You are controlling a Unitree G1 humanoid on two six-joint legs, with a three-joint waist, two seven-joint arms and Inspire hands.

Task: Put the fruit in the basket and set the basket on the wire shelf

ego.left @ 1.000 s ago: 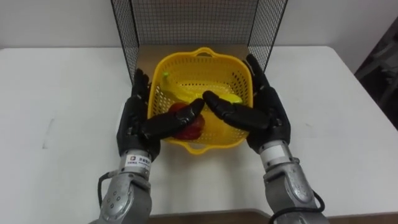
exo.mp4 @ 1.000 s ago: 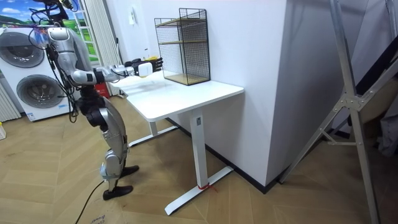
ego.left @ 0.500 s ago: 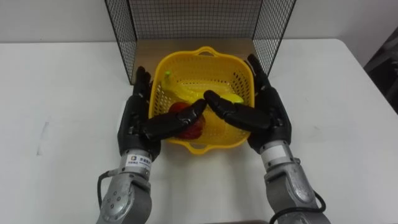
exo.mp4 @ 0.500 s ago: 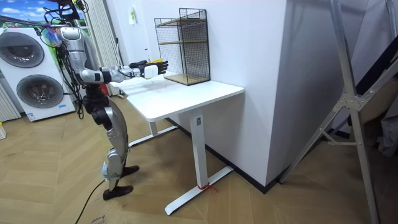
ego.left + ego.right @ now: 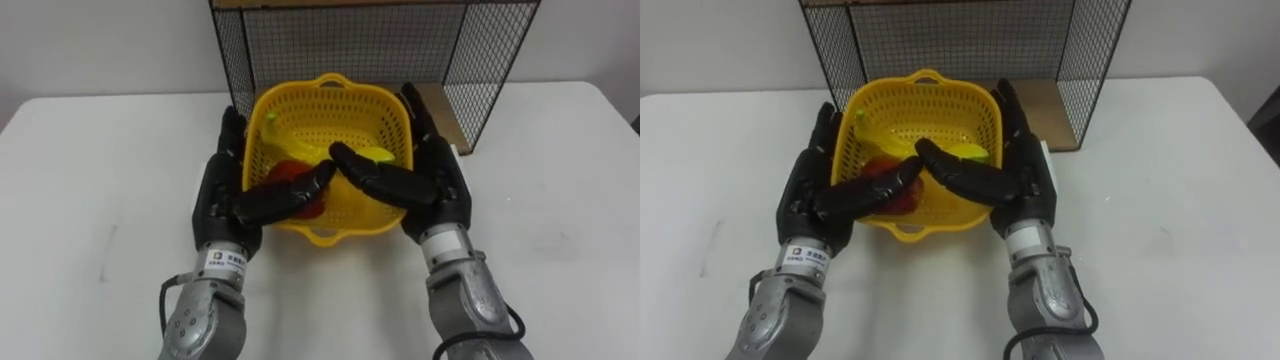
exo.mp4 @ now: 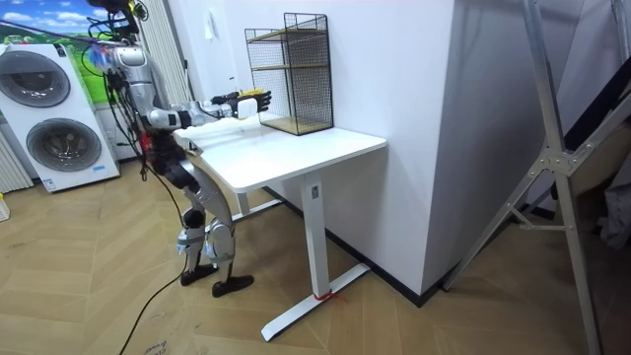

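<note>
**Left eye view.** The yellow basket [image 5: 335, 100] is pressed between the left hand [image 5: 222, 195] and the right hand [image 5: 440, 185]. Fingers lie flat and straight along its sides and thumbs reach over the rim, probably to keep it level. A banana [image 5: 300, 150] and a red fruit [image 5: 312, 207] lie inside.

**Room view.** The robot stands at the white table [image 6: 296, 148], holding the basket just before the wire shelf [image 6: 291, 74]. Washing machines [image 6: 44, 118] stand behind.

**Right eye view.** The shelf's left mesh wall [image 5: 830, 50], just beyond the left hand, may obstruct entry.
</note>
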